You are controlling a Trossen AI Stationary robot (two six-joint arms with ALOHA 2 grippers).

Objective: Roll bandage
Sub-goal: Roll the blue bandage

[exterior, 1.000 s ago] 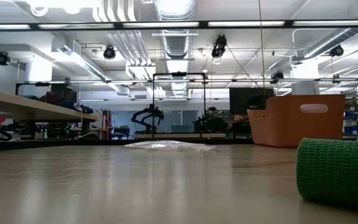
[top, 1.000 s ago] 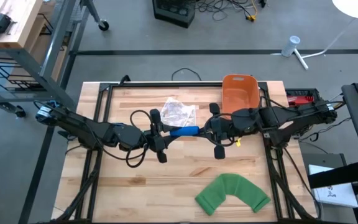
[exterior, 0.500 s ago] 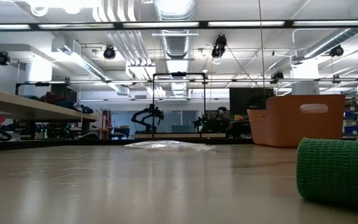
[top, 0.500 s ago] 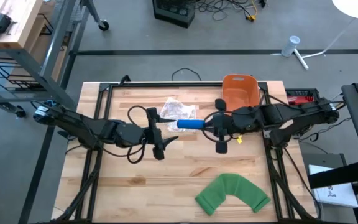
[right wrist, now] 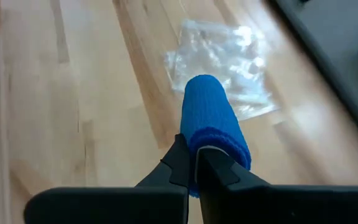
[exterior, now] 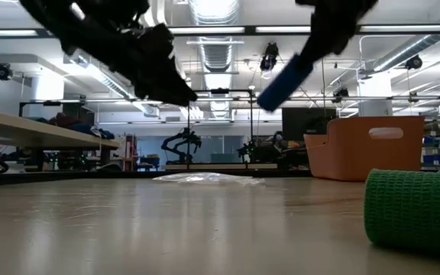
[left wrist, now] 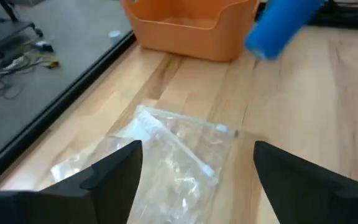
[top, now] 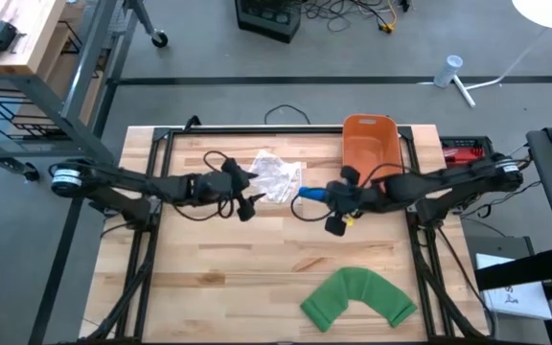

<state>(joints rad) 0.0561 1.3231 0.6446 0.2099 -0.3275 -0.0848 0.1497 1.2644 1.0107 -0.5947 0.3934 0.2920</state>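
Observation:
A blue rolled bandage [top: 311, 193] hangs above the table's middle, with my right gripper [top: 330, 197] shut on it. In the low view the roll [exterior: 284, 80] is tilted and well above the tabletop. My left gripper [top: 248, 199] stands open a little to the roll's left, above the near edge of a clear plastic bag [top: 274, 175], with nothing between its fingers [left wrist: 114, 167]. A green bandage [top: 357, 297], bent in an arc, lies flat at the near right. My right gripper pinches the roll's near end [right wrist: 211, 144] between its two almost closed fingers [right wrist: 180, 163]. The fingers slant down from the table's right and lie along the roll. The roll juts out past the fingertips, lifted clear of the table.
An orange bin [top: 369, 144] stands at the far right, just behind my right arm. The plastic bag [left wrist: 166, 158] lies flat at the far middle. Bare wood [top: 257, 278] stretches along the near left and middle.
My left gripper has opened, let go of the blue roll and drawn back toward the table's left and far edge. My right gripper has carried the roll a little toward the right edge. Both arms now show in the low view, where they did not before.

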